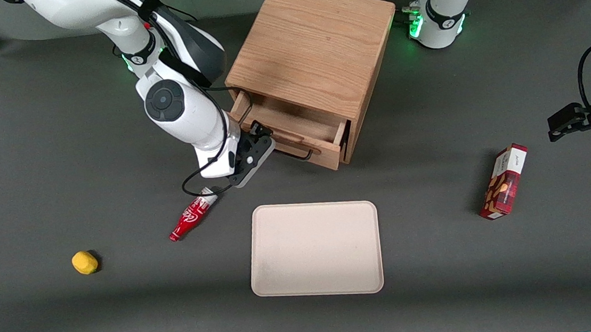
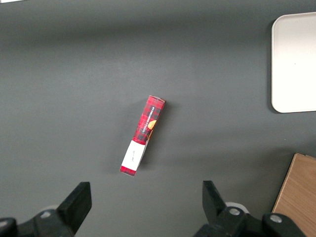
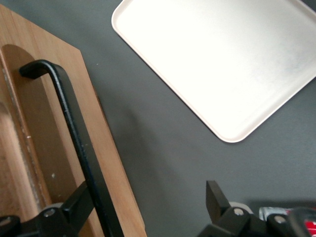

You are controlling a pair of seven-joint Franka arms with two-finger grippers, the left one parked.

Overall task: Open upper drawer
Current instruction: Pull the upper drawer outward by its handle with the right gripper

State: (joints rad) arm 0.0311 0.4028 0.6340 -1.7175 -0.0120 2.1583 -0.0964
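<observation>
The wooden cabinet (image 1: pixel 312 47) stands at the back middle of the table. Its upper drawer (image 1: pixel 291 122) is pulled partly out and its inside shows. Its thin black wire handle (image 1: pixel 297 155) runs along the light-oak front (image 3: pixel 101 148). My right gripper (image 1: pixel 262 131) is open at the end of the handle toward the working arm's end. In the right wrist view the handle (image 3: pixel 74 133) passes just in front of one finger (image 3: pixel 79 200). The gripper (image 3: pixel 148 197) spans the drawer front's edge, with its second finger over bare table. The lower drawer is hidden under the upper one.
A beige tray (image 1: pixel 313 247) (image 3: pixel 222 59) lies nearer the front camera than the cabinet. A red cola bottle (image 1: pixel 191 218) lies just below my gripper's hand. A yellow lump (image 1: pixel 84 262) sits toward the working arm's end. A red box (image 1: pixel 504 181) (image 2: pixel 143 136) lies toward the parked arm's end.
</observation>
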